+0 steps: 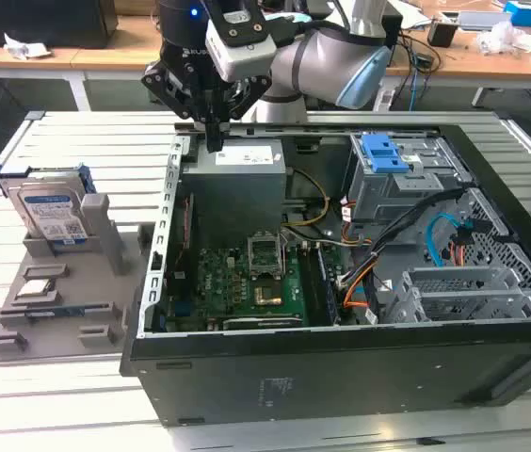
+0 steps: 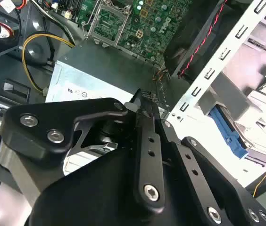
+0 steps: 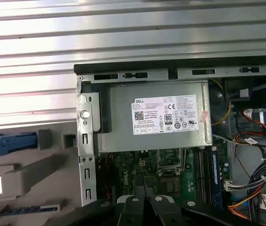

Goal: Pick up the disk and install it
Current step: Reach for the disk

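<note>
the disk (image 1: 54, 215) is standing upright in the grey holder (image 1: 105, 247) on the desk (image 1: 49, 395), left of the open case (image 1: 341, 363); pick-up looks not yet begun. farther back the gripper (image 1: 215, 141), fingers together and empty, is hovering over the power supply (image 1: 237, 184); reaching the disk is calling for clearing the case's left wall (image 1: 166, 235), with open desk beyond.

Bright, even light; harsh glare on table slats (image 3: 123, 33); shadowed case interior (image 1: 228, 217)

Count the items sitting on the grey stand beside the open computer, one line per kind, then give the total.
Disk: 1
Chip: 1
Memory stick: 1
Total: 3
</note>
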Controlling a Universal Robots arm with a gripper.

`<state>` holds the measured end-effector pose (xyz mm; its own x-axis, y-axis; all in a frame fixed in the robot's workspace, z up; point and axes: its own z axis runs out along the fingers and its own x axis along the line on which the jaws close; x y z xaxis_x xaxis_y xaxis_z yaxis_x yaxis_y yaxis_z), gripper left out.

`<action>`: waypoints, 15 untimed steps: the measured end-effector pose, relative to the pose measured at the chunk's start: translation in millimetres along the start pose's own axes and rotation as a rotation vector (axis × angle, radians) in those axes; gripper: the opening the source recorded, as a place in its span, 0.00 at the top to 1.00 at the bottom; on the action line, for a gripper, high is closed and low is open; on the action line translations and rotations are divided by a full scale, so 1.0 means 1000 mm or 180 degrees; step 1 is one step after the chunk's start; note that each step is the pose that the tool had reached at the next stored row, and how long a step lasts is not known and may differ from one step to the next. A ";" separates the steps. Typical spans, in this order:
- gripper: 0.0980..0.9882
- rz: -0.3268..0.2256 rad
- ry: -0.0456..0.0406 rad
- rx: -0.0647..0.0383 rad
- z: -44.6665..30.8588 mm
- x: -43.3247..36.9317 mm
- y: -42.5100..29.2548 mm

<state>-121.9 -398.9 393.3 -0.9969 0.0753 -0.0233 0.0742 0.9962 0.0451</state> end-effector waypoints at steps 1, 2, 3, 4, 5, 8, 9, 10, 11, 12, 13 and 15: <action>0.99 0.0000 0.0000 0.0000 0.0000 0.0002 0.0000; 0.99 0.0001 0.0000 0.0000 0.0000 0.0012 0.0000; 0.99 0.0000 0.0000 0.0000 -0.0001 0.0026 -0.0002; 0.99 0.0000 0.0000 0.0000 -0.0001 0.0056 -0.0004; 0.99 0.0000 0.0000 0.0000 -0.0002 0.0068 -0.0005; 0.99 0.0000 0.0000 0.0000 -0.0003 0.0099 -0.0007; 0.99 0.0000 0.0000 0.0000 -0.0003 0.0113 -0.0008; 0.99 0.0000 0.0000 0.0000 -0.0003 0.0122 -0.0009; 0.99 0.0000 0.0000 0.0000 -0.0004 0.0134 -0.0010; 0.99 0.0000 0.0000 0.0000 -0.0004 0.0154 -0.0012; 0.99 0.0000 0.0000 0.0000 -0.0005 0.0170 -0.0013; 0.99 0.0000 0.0000 0.0000 -0.0005 0.0193 -0.0014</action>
<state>-141.3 -398.8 393.2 -0.9969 0.0754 -0.0233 0.0743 0.9962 0.0452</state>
